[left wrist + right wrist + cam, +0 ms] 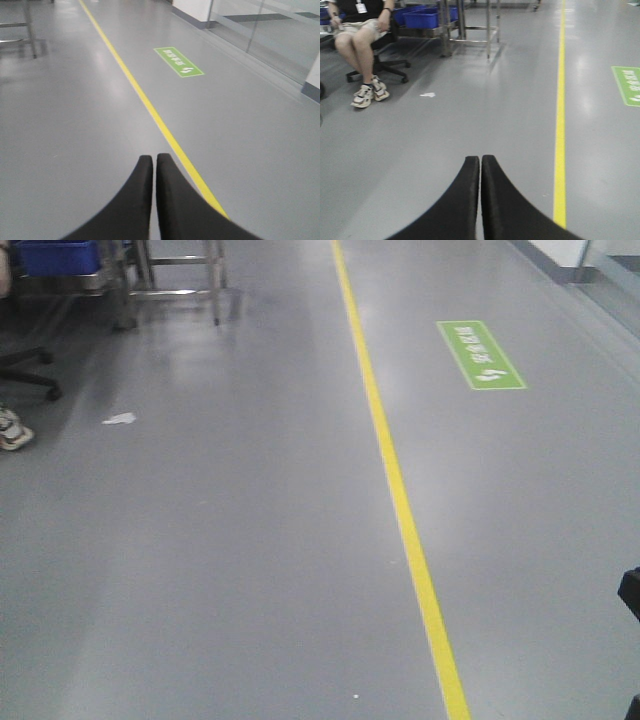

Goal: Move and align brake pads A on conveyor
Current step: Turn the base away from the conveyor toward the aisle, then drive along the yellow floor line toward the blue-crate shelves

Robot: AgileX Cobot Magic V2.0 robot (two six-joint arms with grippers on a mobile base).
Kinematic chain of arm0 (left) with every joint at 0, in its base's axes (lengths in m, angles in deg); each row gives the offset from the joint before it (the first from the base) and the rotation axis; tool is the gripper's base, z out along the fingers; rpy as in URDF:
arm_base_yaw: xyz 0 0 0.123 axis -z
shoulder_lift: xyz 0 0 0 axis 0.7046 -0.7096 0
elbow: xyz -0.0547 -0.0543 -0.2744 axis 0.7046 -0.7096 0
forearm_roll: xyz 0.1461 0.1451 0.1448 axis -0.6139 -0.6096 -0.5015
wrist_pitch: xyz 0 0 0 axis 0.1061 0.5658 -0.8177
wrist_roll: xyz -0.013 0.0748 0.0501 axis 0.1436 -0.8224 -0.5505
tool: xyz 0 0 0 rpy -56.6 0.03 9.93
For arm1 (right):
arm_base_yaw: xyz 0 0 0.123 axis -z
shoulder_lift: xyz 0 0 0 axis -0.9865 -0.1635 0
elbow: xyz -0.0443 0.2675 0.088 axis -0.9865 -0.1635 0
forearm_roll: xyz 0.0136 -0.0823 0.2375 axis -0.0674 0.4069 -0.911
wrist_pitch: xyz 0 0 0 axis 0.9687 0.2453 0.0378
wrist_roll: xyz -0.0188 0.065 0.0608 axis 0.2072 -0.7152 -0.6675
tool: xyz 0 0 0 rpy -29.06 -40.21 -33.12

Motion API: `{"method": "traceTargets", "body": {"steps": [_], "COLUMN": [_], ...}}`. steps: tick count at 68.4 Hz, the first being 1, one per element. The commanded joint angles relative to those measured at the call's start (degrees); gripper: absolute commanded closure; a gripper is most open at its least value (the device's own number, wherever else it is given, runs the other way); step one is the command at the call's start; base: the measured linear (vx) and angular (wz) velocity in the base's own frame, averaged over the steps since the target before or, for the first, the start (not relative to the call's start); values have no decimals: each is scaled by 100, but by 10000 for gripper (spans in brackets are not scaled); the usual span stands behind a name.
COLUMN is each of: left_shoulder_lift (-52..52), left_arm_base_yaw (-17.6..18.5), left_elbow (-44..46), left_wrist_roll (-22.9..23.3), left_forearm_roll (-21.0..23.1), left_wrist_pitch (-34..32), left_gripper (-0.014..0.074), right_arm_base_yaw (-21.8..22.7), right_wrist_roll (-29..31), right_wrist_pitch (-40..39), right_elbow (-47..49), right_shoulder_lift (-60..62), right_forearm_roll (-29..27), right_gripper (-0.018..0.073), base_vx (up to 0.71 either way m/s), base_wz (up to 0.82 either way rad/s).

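No brake pads and no conveyor show in any view. My left gripper (pixel 154 158) is shut and empty, its black fingers pointing out over grey floor beside a yellow floor line (pixel 150 107). My right gripper (pixel 480 159) is shut and empty, also over bare grey floor. In the front view only a black bit of an arm (pixel 630 592) shows at the right edge.
A yellow line (pixel 395 480) runs up the grey floor, with a green floor sign (pixel 480 355) to its right. A metal rack with blue bins (pixel 427 19) and a seated person (pixel 362 45) on an office chair are at the far left. A paper scrap (pixel 119 419) lies on the floor.
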Motion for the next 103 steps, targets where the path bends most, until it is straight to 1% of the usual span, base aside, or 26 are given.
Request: {"method": "traceTargets", "body": {"steps": [1,22,47,103], "left_shoulder_lift": [-57,-57,-57,-57], "left_arm_base_yaw": [-28,-28,-28,-28], "left_elbow": [121,121,121,121], "left_wrist_roll": [41,41,41,41], "left_forearm_roll": [13,13,13,13], "left_wrist_pitch": [-404,-404,-404,-404], "left_gripper": [603,603,603,603], "right_arm_base_yaw": [24,24,24,24], "right_wrist_roll": [69,69,69,69], "right_wrist_pitch": [-416,-416,-416,-410], "right_elbow": [161,161,161,161], "right_shoulder_lift": [-30,-30,-30,-30], "right_forearm_roll": [51,51,51,51], "right_gripper": [569,569,569,569], "base_vx": [6,11,22,39], "base_wz": [-45,-34,-17,10]}}
